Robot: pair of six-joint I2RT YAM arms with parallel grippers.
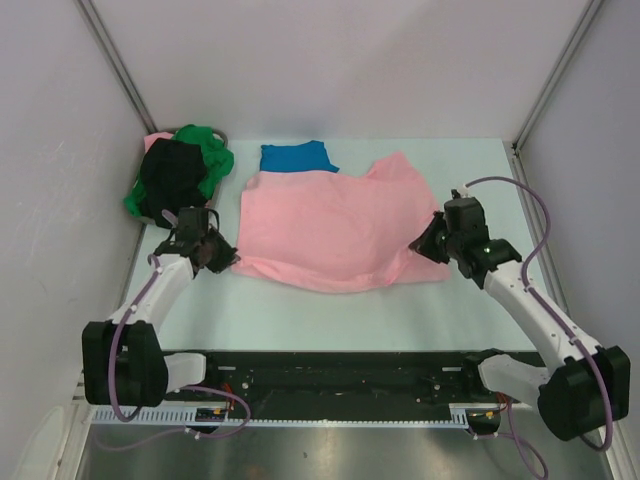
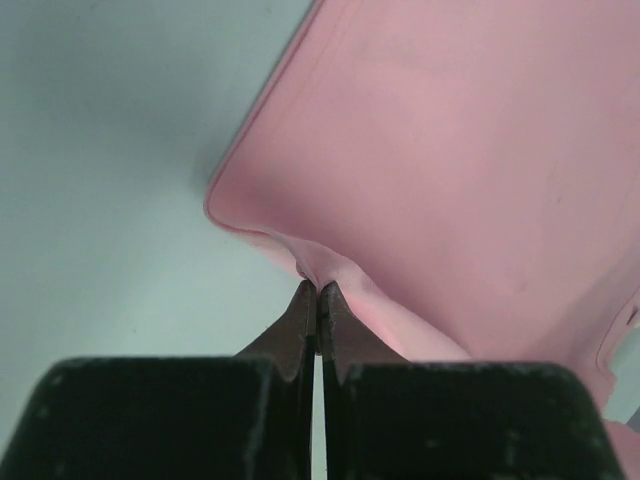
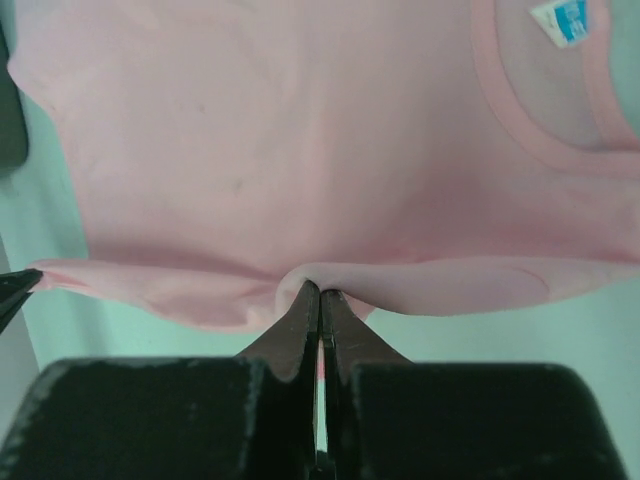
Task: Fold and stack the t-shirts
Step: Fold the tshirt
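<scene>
At ten o'clock your grey basket [image 1: 222,135] holds one green t-shirt [image 1: 213,150] and one black t-shirt [image 1: 170,175]. One blue t-shirt [image 1: 295,157] lies folded at twelve. One pink t-shirt [image 1: 330,220] lies spread centrally, with your left gripper [image 2: 318,288] and right gripper [image 3: 320,290] each pinching its edge.

place: we call this a robotics lab test cell.
walls: plain white panels [image 1: 330,60] on three sides, with metal struts [image 1: 115,70] at 11 and 1 o'clock.
surface: pale-green table [image 1: 330,320].
rig: we see the left arm [image 1: 160,290] and right arm [image 1: 530,300] on a black rail [image 1: 340,375] at 6 o'clock, trailing purple cables [image 1: 113,380].
props: pink t-shirt [image 1: 330,225] laid out at centre, shirt heap [image 1: 180,175] at 10 o'clock.
</scene>
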